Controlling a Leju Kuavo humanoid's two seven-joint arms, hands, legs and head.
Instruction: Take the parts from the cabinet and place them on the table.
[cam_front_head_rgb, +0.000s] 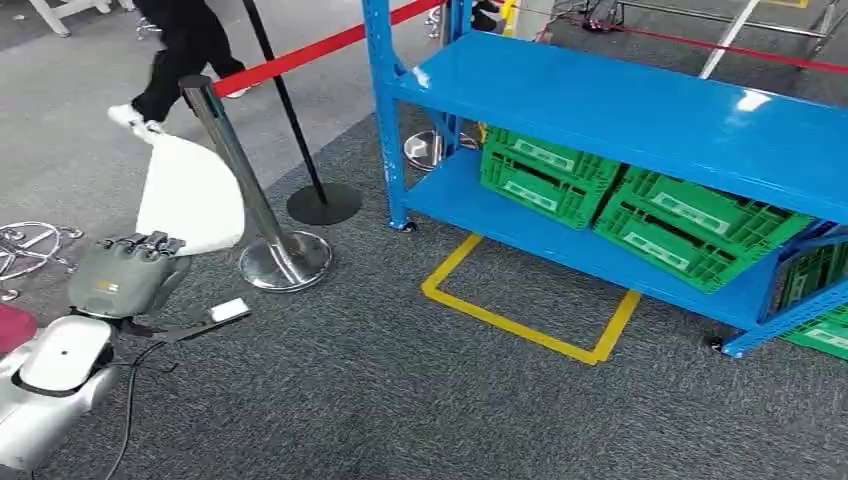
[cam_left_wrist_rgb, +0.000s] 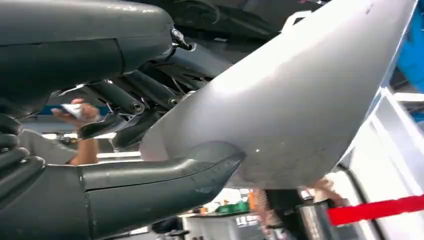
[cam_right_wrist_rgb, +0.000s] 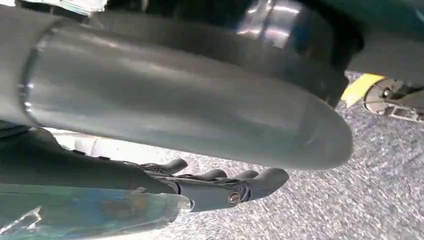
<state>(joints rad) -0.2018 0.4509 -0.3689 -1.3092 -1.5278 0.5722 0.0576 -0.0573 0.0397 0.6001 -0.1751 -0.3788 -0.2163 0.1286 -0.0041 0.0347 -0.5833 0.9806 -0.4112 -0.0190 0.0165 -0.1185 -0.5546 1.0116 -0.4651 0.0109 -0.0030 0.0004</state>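
My left hand (cam_front_head_rgb: 125, 272) is at the lower left of the head view and grips a white curved part (cam_front_head_rgb: 190, 195) by its lower edge, holding it upright over the carpet. In the left wrist view the same pale part (cam_left_wrist_rgb: 300, 100) lies across the thumb (cam_left_wrist_rgb: 150, 182) and the dark fingers (cam_left_wrist_rgb: 125, 97). The blue cabinet (cam_front_head_rgb: 640, 110) stands ahead on the right, well away from the hand. Tilted green crates (cam_front_head_rgb: 545, 175) sit on its lower shelf. My right hand (cam_right_wrist_rgb: 225, 187) hangs over the grey carpet with its dark fingers stretched out and nothing in them.
A chrome stanchion (cam_front_head_rgb: 250, 190) with a red belt (cam_front_head_rgb: 300, 55) stands just beyond the held part, a black post base (cam_front_head_rgb: 323, 203) behind it. A person (cam_front_head_rgb: 185, 50) walks at the back left. Yellow floor tape (cam_front_head_rgb: 520, 325) marks a box before the cabinet. A chrome chair base (cam_front_head_rgb: 30, 245) lies left.
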